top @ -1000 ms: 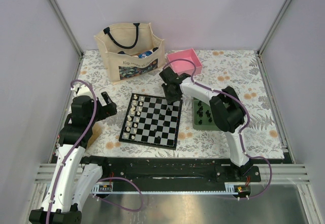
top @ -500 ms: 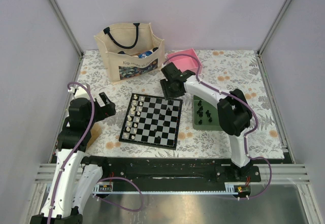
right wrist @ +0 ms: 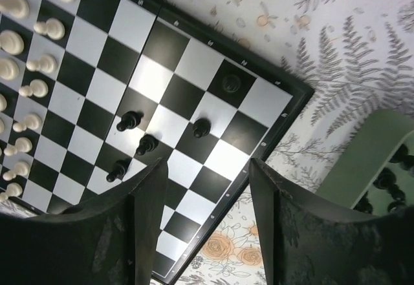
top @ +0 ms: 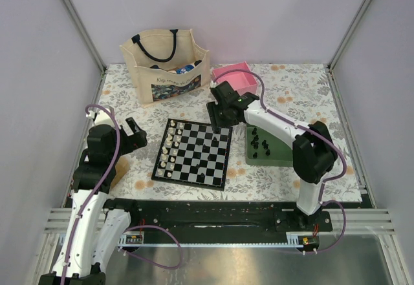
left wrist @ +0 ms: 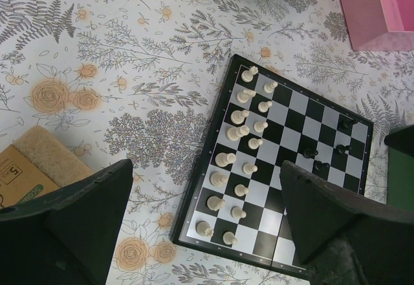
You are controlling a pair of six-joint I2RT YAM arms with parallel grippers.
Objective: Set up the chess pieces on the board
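Note:
The board [top: 193, 154] lies mid-table, with cream-white chessmen in two columns on its left side. Several black chess pieces [right wrist: 146, 144] stand on its right half; one [right wrist: 231, 83] stands near the far corner. More black pieces [top: 260, 144] stand in the green tray [top: 273, 158] to the right. My right gripper [top: 218, 118] is open and empty above the board's far right corner; in the right wrist view [right wrist: 207, 194] it hangs over the board's edge. My left gripper [top: 137, 133] is open and empty left of the board; the left wrist view [left wrist: 207, 220] shows the board [left wrist: 283, 177] below it.
A cream tote bag [top: 167, 64] stands at the back left. A pink box [top: 235, 77] sits behind the right gripper. A cardboard box with a sponge [left wrist: 35, 165] lies by the left arm. Grey walls enclose the table.
My right gripper has risen above the board's far right corner. The left arm has barely moved. The pieces have not moved.

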